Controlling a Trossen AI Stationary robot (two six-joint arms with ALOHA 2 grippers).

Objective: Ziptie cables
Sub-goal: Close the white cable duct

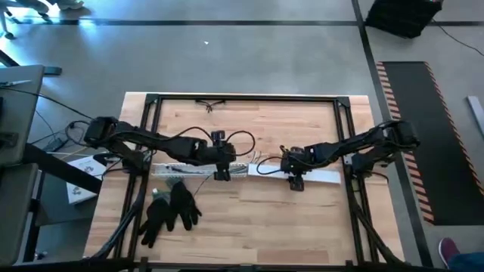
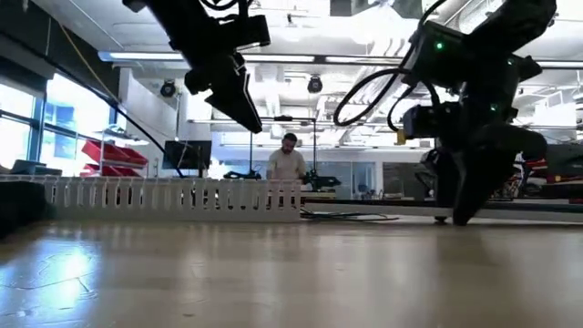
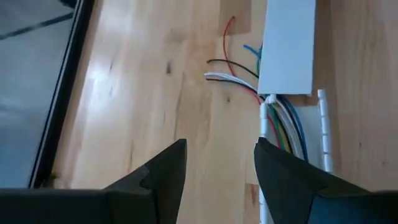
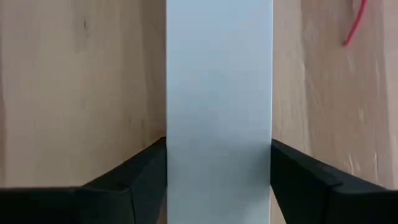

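Note:
The cables, thin green, white, blue and red wires, lie on the wooden table. They run out from under the end of a flat white cover strip, and loose ends fan out beside it. My left gripper hangs open above the table beside the cables, touching nothing; the low view shows it raised. My right gripper points down at the white strip with its fingers at the strip's two long edges. In the high view the two grippers stand side by side at mid-table. My right gripper pinches the white cover strip across its width, one finger on each long edge. The fingers come from above, pointing down, and lie across the strip. The strip lies flat on the table.
A long white slotted channel lies across the table's middle left. A pair of black gloves lies nearer the front left. The channel's ridged white side walls stand beside the cables. Black frame rails border the table. A person stands far behind.

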